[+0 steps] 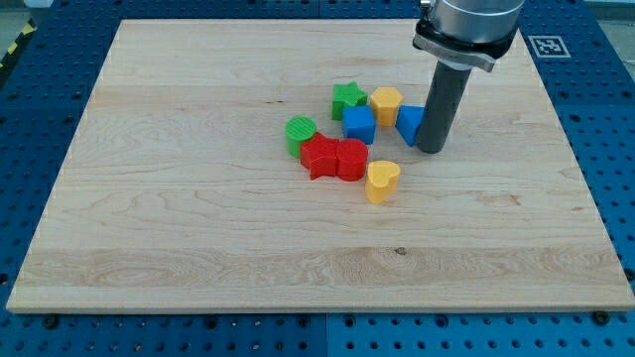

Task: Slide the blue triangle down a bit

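The blue triangle [410,123] lies right of the board's middle, partly hidden behind my rod. My tip [431,149] rests on the board right beside it, touching or nearly touching its right side, slightly toward the view's bottom. A blue cube [359,124] sits just left of the triangle. A yellow hexagon block [385,101] is above them, between the two.
A green star [348,99] lies left of the yellow hexagon. A green cylinder [301,133], a red star [319,156] and a red block [351,159] cluster below the blue cube. A yellow heart [382,181] lies lowest. The wooden board [198,228] sits on a blue perforated table.
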`<control>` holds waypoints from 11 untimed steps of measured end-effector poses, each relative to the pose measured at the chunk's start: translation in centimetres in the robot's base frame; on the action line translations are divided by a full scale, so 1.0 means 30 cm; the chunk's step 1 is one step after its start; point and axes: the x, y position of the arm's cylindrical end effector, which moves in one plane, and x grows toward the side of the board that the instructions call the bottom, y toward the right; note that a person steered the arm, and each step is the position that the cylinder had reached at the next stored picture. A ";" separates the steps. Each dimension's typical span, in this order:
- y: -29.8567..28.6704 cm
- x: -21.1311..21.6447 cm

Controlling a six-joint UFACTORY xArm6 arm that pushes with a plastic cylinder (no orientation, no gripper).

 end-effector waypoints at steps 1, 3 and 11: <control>0.007 -0.083; 0.080 -0.084; -0.089 -0.145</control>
